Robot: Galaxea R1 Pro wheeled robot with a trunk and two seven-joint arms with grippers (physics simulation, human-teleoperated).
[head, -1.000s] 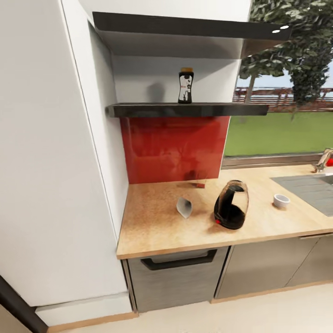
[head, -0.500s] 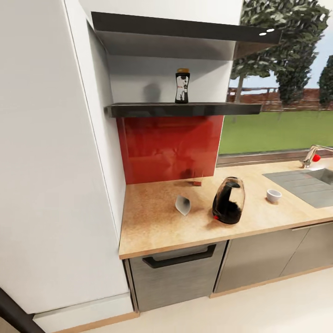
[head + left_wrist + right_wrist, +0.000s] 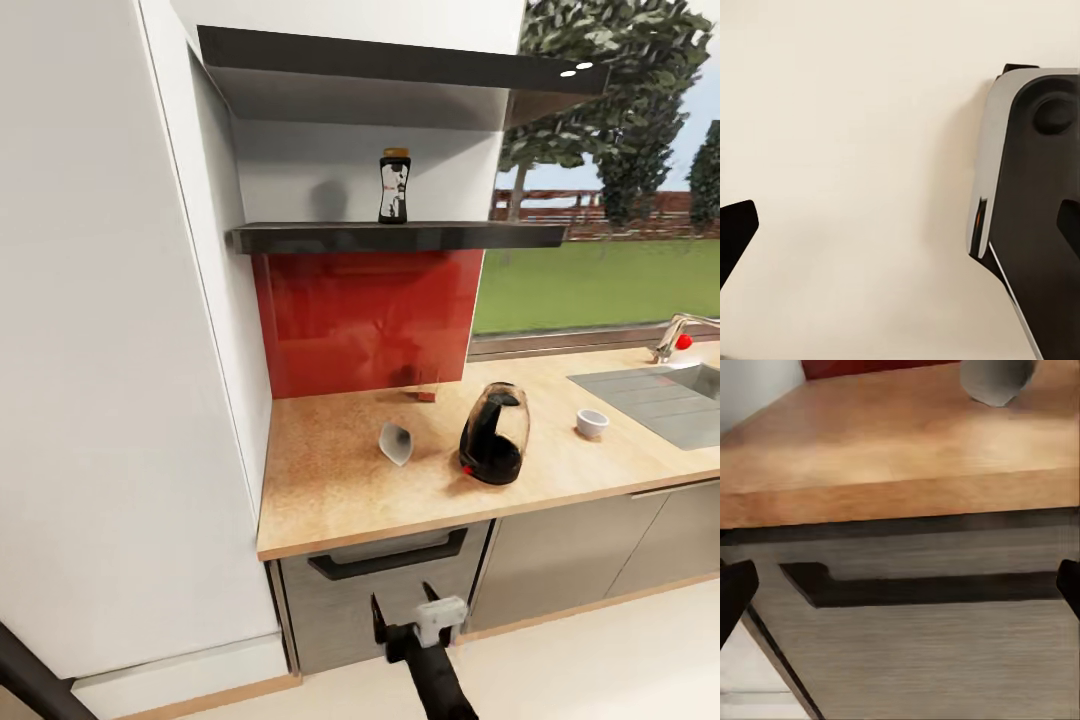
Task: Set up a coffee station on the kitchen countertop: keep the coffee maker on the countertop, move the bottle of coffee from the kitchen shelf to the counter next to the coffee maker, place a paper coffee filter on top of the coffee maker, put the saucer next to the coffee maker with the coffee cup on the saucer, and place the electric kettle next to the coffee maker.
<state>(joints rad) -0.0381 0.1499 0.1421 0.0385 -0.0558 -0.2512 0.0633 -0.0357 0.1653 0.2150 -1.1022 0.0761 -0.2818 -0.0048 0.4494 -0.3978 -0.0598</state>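
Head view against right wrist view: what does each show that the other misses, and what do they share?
Head only: the bottle upright on the shelf, the kettle, the cup, the sink and the right gripper, fingers apart.
Right wrist only: the close view of the countertop's front edge.
Both: the countertop, the paper filter, the drawer handle and the red backsplash.

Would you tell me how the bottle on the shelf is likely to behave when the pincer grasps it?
The bottle stands upright, tall and narrow on the shelf, so a nudge near its cap would probably tip it. Its body looks round and smooth, so it may slip or roll if knocked over. It seems small, likely light and stiff.
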